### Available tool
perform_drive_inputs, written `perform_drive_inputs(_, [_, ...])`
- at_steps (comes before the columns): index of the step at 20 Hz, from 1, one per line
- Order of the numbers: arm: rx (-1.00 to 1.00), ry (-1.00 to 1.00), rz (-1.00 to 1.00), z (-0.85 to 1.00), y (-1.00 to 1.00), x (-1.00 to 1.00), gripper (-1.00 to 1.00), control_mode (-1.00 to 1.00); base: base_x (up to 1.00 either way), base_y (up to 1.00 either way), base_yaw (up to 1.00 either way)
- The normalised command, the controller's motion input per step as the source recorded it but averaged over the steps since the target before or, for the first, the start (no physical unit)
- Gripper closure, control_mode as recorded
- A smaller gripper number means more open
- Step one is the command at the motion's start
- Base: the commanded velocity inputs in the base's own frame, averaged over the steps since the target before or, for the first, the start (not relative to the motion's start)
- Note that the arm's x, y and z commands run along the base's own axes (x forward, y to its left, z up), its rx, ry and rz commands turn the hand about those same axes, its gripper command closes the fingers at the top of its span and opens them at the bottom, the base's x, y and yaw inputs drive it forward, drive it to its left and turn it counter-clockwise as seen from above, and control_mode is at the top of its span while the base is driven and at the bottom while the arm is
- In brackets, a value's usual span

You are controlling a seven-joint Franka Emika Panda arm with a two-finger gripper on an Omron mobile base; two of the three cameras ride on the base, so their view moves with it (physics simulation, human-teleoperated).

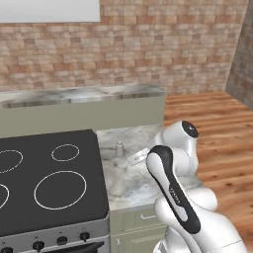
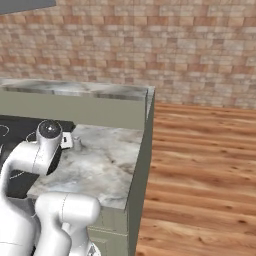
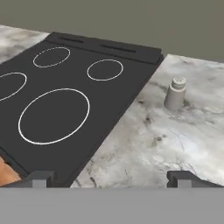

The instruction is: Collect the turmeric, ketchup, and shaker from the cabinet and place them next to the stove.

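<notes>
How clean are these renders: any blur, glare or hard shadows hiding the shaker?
Hand view: sharp, flat lighting, the shaker casts only a faint shadow on the marble counter. Left base view: soft, shaker small and slightly fuzzy beside the stove. Right base view: no glare, shaker in full view beside the arm.

No text can be read with certainty in these pictures. The one candidate is a small light marking on the black band of the forearm link of the arm (image 1: pixel 174 193), at the lower right of the left base view — it looks like a short printed word running along the link, but it is too small and blurred to make out any letter. The stove (image 1: pixel 49 183) at the lower left carries white burner rings and black knobs on its grey front panel, with no numbers or symbols that can be made out. The shaker (image 3: pixel 175 94) at the right of the hand view bears no label.
</notes>
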Motion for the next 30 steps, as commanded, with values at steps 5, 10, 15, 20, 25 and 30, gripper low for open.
perform_drive_inputs(5, [0.00, 0.08, -0.33, -0.29, -0.23, -0.61, -1.00, -1.00, 0.00, 0.00, 0.00])
perform_drive_inputs(10, [0.00, 0.10, -0.06, -0.42, -0.05, -0.48, -1.00, -1.00, 0.00, 0.00, 0.00])
perform_drive_inputs(15, [0.02, -0.01, -0.02, -0.20, -0.04, -0.30, -1.00, 1.00, -0.49, -0.29, -0.21])
perform_drive_inputs(20, [0.00, 0.00, 0.00, 0.00, 0.00, 0.00, -1.00, 1.00, -0.49, -0.35, -0.51])
perform_drive_inputs(25, [0.00, 0.00, 0.00, 0.00, 0.00, 0.00, -1.00, 1.00, -0.25, -0.62, -0.46])
perform_drive_inputs(30, [0.00, 0.00, 0.00, 0.00, 0.00, 0.00, -1.00, 1.00, -0.05, -0.62, -0.47])
